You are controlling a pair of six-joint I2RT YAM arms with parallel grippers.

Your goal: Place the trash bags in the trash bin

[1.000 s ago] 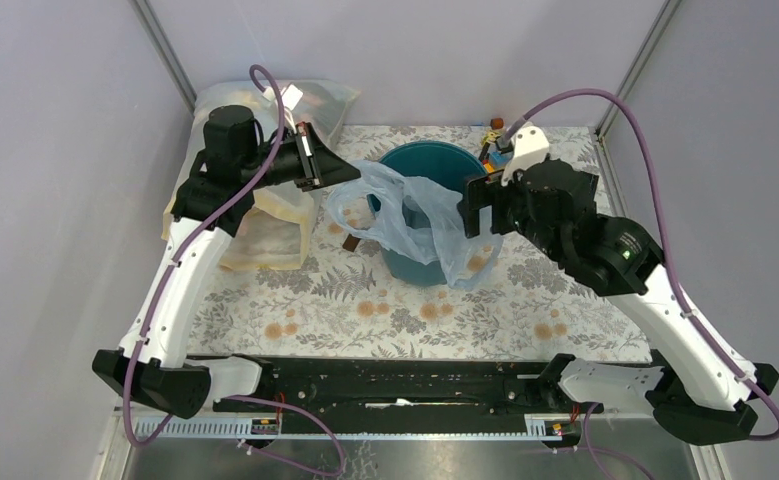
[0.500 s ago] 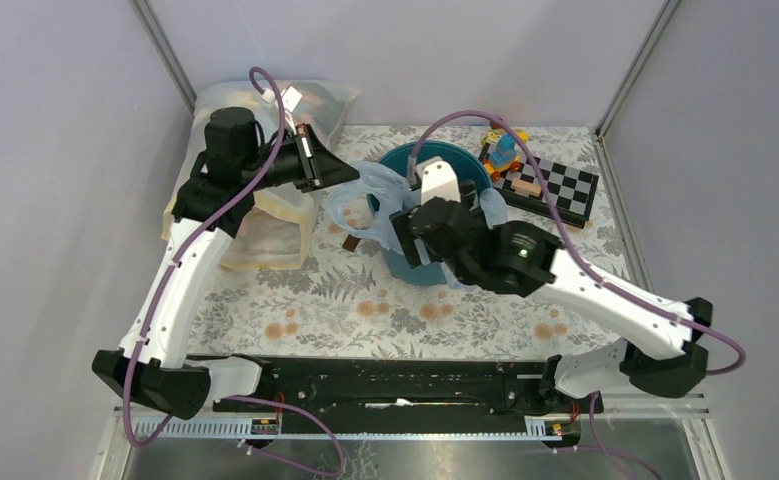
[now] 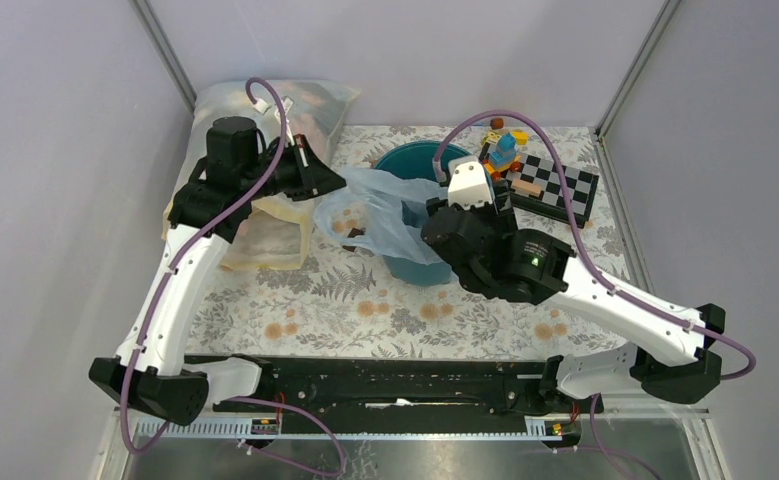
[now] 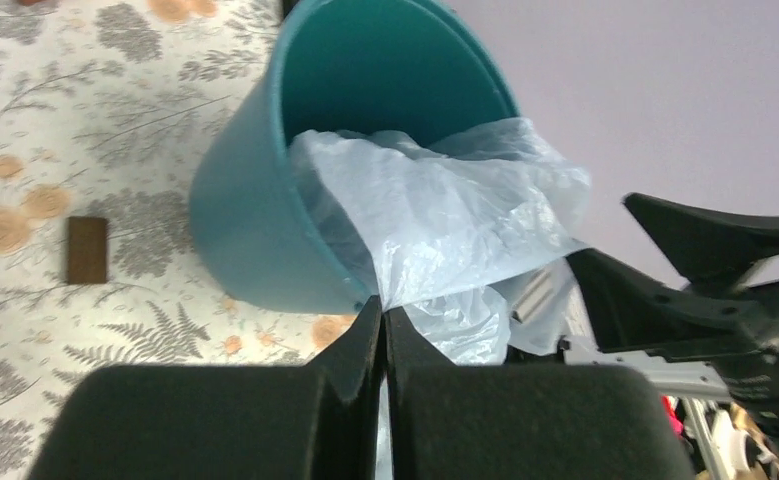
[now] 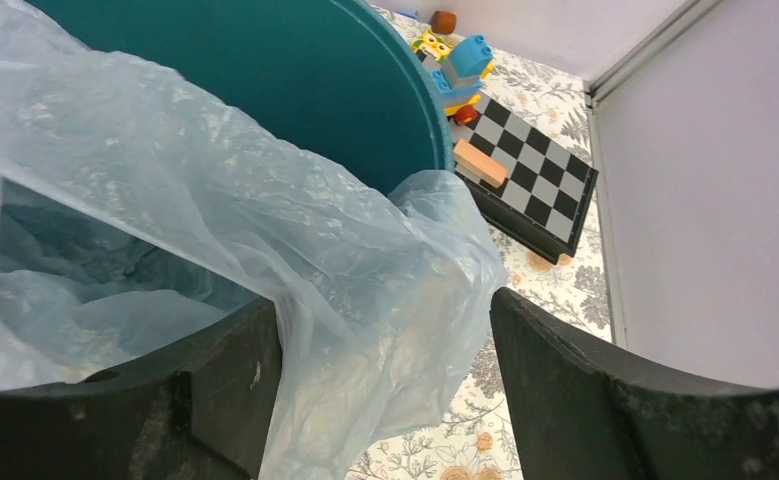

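The teal-blue trash bin (image 3: 417, 158) stands at the back middle of the table. The pale-blue trash bag (image 3: 375, 208) drapes over its left rim and stretches through the air to my left gripper. My left gripper (image 3: 327, 186) is shut on an edge of the bag (image 4: 445, 210), just left of the bin (image 4: 255, 230); its jaws pinch the plastic (image 4: 383, 310). My right gripper (image 3: 435, 215) is open at the bin's near rim (image 5: 265, 70). The bag (image 5: 215, 200) hangs loosely between its wide-apart fingers (image 5: 385, 310).
A large clear yellowish bag of cloth (image 3: 275, 225) lies at the back left under my left arm. A chessboard (image 3: 555, 185) and toy bricks (image 3: 500, 150) sit right of the bin. A small brown block (image 4: 87, 250) lies on the floral cloth left of the bin.
My right arm turned and sank slightly at the bin's rim, and the bag now hangs between its open fingers. My left gripper shifted slightly, still holding the bag, which spread leftwards.
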